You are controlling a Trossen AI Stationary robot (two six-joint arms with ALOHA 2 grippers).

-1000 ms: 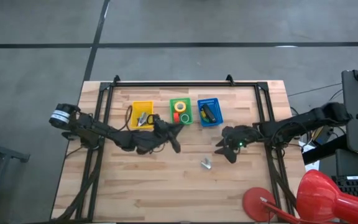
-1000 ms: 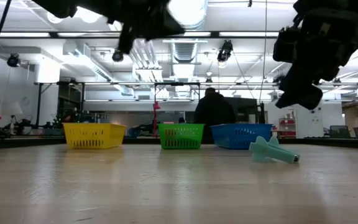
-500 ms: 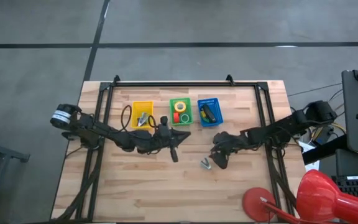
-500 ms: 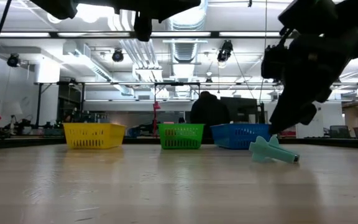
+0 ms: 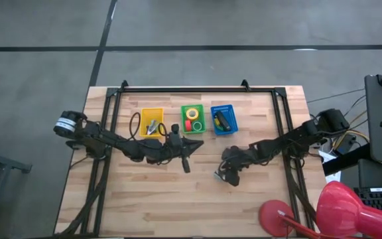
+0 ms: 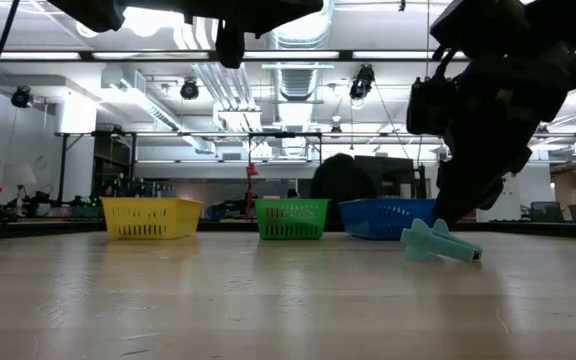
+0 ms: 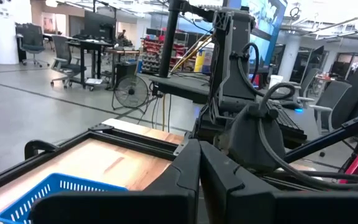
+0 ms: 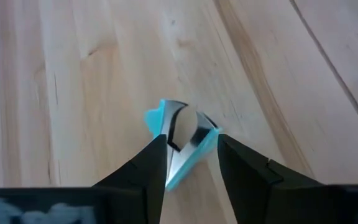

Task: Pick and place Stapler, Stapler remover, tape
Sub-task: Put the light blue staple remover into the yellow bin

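Wooden table (image 5: 178, 199), light-blue staple remover (image 8: 182, 143) with metal claws, between right gripper's (image 8: 191, 165) parted fingers, left gripper (image 7: 199, 171) closed empty

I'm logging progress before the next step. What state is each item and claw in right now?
Staple remover: lying on the bare table, between the right claw's fingers.
Right claw: down over the staple remover, fingers either side, grip not clear.
Left claw: shut, empty, raised mid-table.
Stapler: in the blue basket.
Tape rolls: in the green basket.
Yellow basket: holds a metallic item.
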